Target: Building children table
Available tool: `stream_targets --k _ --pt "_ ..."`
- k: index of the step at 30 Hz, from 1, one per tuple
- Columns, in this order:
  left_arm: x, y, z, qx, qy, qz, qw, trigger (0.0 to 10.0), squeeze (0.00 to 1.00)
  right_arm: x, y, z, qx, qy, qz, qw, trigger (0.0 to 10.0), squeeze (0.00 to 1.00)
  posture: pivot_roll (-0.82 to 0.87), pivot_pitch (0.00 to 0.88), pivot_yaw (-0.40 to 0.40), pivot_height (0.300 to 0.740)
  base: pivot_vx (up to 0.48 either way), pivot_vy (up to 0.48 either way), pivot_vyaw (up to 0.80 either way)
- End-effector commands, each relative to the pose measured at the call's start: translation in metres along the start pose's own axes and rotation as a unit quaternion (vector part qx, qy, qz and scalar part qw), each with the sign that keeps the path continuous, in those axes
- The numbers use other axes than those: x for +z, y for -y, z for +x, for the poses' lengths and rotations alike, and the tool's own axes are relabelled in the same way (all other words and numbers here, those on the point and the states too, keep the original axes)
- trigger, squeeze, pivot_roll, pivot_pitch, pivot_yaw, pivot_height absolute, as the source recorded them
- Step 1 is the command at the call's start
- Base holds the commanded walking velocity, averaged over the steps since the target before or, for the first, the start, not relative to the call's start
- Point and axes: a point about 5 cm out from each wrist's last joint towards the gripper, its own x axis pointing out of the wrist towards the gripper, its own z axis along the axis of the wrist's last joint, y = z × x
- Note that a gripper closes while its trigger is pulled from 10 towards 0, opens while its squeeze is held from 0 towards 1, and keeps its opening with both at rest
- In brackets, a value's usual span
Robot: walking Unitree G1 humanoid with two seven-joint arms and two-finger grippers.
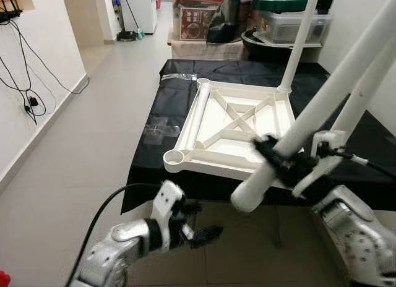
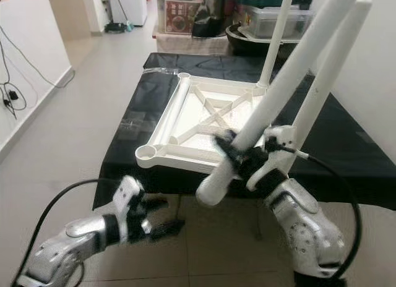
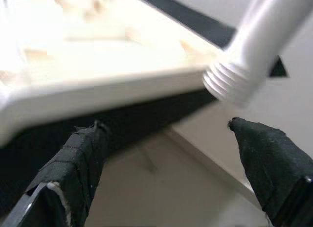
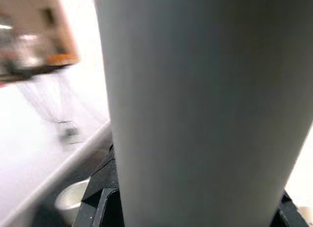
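- My right gripper (image 1: pixel 281 160) clamps a white table leg (image 1: pixel 322 101), long axis tilted up-right, threaded end hanging off the near edge of the upturned tabletop (image 1: pixel 232 129).
- My left gripper (image 1: pixel 201 228), fingers apart, waits below; the empty corner socket (image 1: pixel 174 157) lies leftward.

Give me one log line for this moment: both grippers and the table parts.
right gripper: shut on loose table leg | left gripper: open, low before tabletop | tabletop: upside down on black cloth | far leg: upright

Storage bins (image 1: pixel 288 18) stacked behind; cables (image 1: pixel 25 83) dangling along left wall.
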Motion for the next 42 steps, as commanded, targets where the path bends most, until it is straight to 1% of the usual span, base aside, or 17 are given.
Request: stream_targets --k 1,2,4,6,7,9,13,14,16,19,20,21,23,26,32,33,42 --pt "0.005 -0.005 0.001 0.042 0.014 0.017 0.999 10.0 0.00 0.006 -0.010 -0.001 -0.025 0.036 -0.024 0.999 10.0 0.00 0.12 0.000 -0.035 0.740 0.000 0.000 0.00" --pt "0.008 -0.004 0.002 0.050 0.022 0.021 0.998 10.0 0.00 0.004 -0.015 0.000 -0.026 0.039 -0.027 0.999 10.0 0.00 0.13 0.000 -0.041 0.740 0.000 0.000 0.00" --pt "0.008 -0.004 0.002 0.050 0.022 0.021 0.998 10.0 0.00 0.004 -0.015 0.000 -0.026 0.039 -0.027 0.999 10.0 0.00 0.13 0.000 -0.041 0.740 0.000 0.000 0.00" --pt "0.011 0.000 0.004 0.055 0.030 0.026 0.998 10.0 0.00 -0.001 -0.024 0.002 -0.029 0.045 -0.030 0.998 10.0 0.00 0.13 0.000 -0.043 0.740 0.000 0.000 0.00" --pt "0.011 0.000 0.004 0.055 0.030 0.026 0.998 10.0 0.00 -0.001 -0.024 0.002 -0.029 0.045 -0.030 0.998 10.0 0.00 0.13 0.000 -0.043 0.740 0.000 0.000 0.00" --pt "0.011 0.003 0.005 0.059 0.030 0.041 0.997 10.0 0.00 -0.005 -0.030 0.006 -0.032 0.051 -0.034 0.998 10.0 0.00 0.13 0.000 -0.046 0.740 0.000 0.000 0.78" --pt "0.008 0.003 0.006 0.069 0.031 0.044 0.996 10.0 0.00 -0.007 -0.034 0.009 -0.033 0.056 -0.039 0.997 10.0 0.00 0.13 0.000 -0.050 0.740 0.000 0.000 0.79" --pt "0.008 0.001 0.006 0.083 0.031 0.050 0.995 10.0 0.00 -0.006 -0.036 0.010 -0.033 0.059 -0.041 0.997 10.0 0.00 0.13 0.000 -0.055 0.740 0.000 0.000 0.78" --pt "0.008 0.001 0.006 0.083 0.031 0.050 0.995 10.0 0.00 -0.006 -0.036 0.010 -0.033 0.059 -0.041 0.997 10.0 0.00 0.13 0.000 -0.055 0.740 0.000 0.000 0.78" --pt "0.013 -0.010 0.006 0.139 0.041 0.077 0.986 10.0 0.00 -0.005 -0.036 0.013 -0.039 0.066 -0.038 0.996 10.0 0.00 0.13 0.000 -0.056 0.740 0.000 0.000 0.78" --pt "0.013 -0.010 0.006 0.139 0.041 0.077 0.986 10.0 0.00 -0.005 -0.036 0.013 -0.039 0.066 -0.038 0.996 10.0 0.00 0.13 0.000 -0.056 0.740 0.000 0.000 0.78" --pt "0.015 -0.015 0.006 0.157 0.046 0.085 0.983 10.0 0.00 -0.004 -0.036 0.013 -0.043 0.068 -0.040 0.996 10.0 0.00 0.13 0.000 -0.057 0.740 0.000 0.000 0.78" --pt "0.017 -0.018 0.006 0.170 0.051 0.086 0.980 10.0 0.00 -0.004 -0.037 0.013 -0.045 0.070 -0.040 0.996 10.0 0.00 0.13 0.000 -0.057 0.740 0.000 0.000 0.78" --pt "0.018 -0.021 0.007 0.178 0.054 0.085 0.979 10.0 0.00 -0.004 -0.037 0.014 -0.047 0.071 -0.040 0.996 10.0 0.00 0.13 0.000 -0.057 0.740 0.000 0.000 0.77" --pt "0.022 -0.026 0.007 0.198 0.065 0.092 0.974 10.0 0.00 -0.004 -0.038 0.013 -0.046 0.079 -0.022 0.996 10.0 0.00 0.13 0.000 -0.056 0.740 0.333 0.000 0.00" --pt "0.025 -0.027 0.008 0.205 0.071 0.106 0.970 10.0 0.00 -0.002 -0.041 0.015 -0.037 0.088 -0.015 0.995 10.0 0.00 0.13 0.000 -0.057 0.740 0.371 0.000 0.00" --pt "0.028 -0.026 0.011 0.210 0.082 0.108 0.968 10.0 0.00 0.012 -0.050 0.019 -0.006 0.114 -0.011 0.993 10.0 0.00 0.13 0.000 -0.058 0.740 0.378 0.000 0.00"
